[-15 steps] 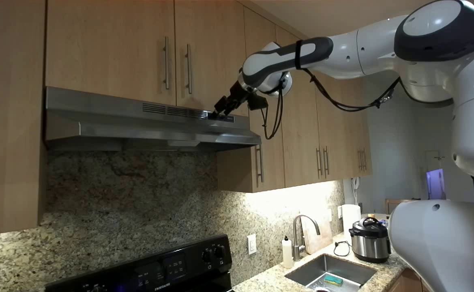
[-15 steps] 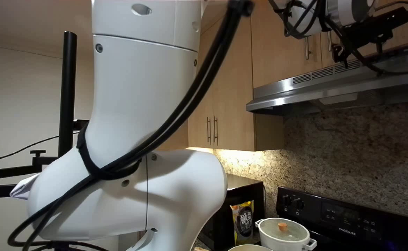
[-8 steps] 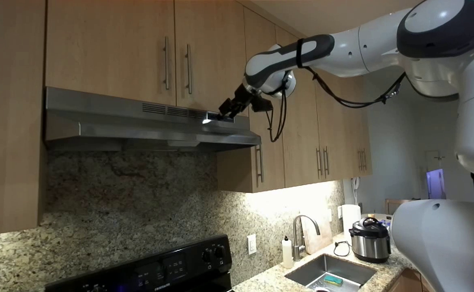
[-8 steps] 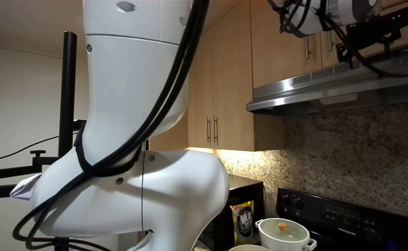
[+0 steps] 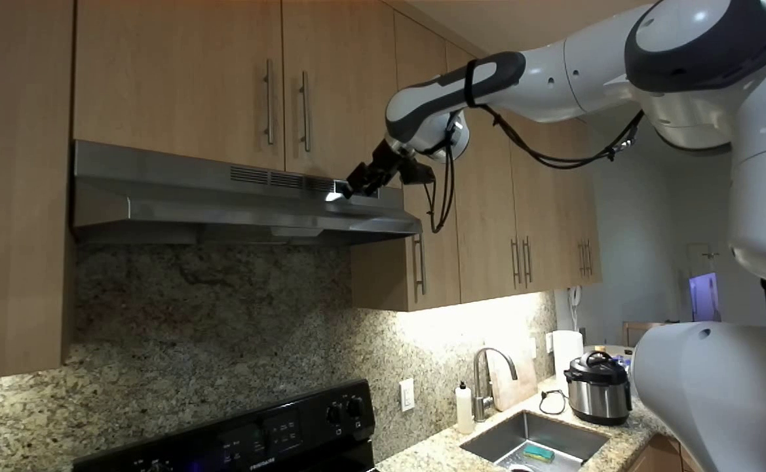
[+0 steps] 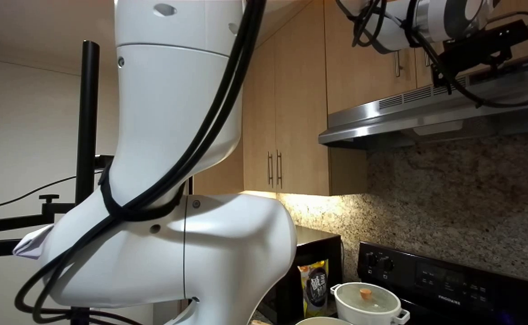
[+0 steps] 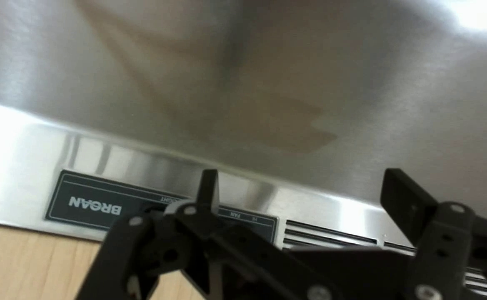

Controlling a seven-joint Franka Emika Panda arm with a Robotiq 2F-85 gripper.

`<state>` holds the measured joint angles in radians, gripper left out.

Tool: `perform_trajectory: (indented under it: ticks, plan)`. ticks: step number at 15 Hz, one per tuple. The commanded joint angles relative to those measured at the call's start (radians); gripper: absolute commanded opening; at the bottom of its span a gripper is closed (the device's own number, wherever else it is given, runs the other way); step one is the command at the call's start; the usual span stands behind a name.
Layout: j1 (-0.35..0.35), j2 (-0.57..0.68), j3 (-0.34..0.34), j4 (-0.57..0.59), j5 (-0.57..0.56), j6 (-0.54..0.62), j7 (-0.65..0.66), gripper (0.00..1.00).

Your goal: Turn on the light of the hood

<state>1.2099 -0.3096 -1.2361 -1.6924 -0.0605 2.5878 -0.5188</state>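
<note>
The stainless steel hood (image 5: 225, 200) hangs under wooden cabinets; it also shows in an exterior view (image 6: 408, 117). Its dark BROAN control panel (image 7: 93, 204) is upside down in the wrist view, with LIGHT and FAN labels. A pale switch (image 7: 174, 206) by the LIGHT label is partly hidden behind one finger. My gripper (image 7: 303, 181) is open and empty, one finger over the panel, the other past the vents (image 7: 330, 233). In an exterior view the gripper (image 5: 356, 187) is at the panel; I cannot tell whether it touches. The pale lens under the hood (image 6: 437, 127) looks unlit.
Cabinet doors with bar handles (image 5: 305, 111) are just above the hood. A black stove (image 5: 258, 432) stands below. A white pot (image 6: 367, 304), a snack bag (image 6: 314, 289) and a black microwave (image 6: 286, 271) are beside it. A sink (image 5: 533, 439) is further along the counter.
The gripper first drew back a little from the panel, then came back toward the hood and slightly lower. A bright reflection now shows on the hood beside it. The lens looks the same.
</note>
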Motion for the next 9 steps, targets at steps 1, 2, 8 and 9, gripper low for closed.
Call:
perform_trajectory:
  ticks: [1, 2, 8, 9]
  plan:
    - [0.007, 0.058, -0.039, 0.019, 0.073, 0.043, -0.063, 1.00]
    - [0.013, 0.064, -0.049, 0.023, 0.081, 0.050, -0.069, 1.00]
    - [0.078, 0.095, -0.128, 0.049, 0.095, 0.077, -0.075, 1.00]
    - [0.117, 0.083, -0.159, 0.058, 0.066, 0.078, -0.058, 1.00]
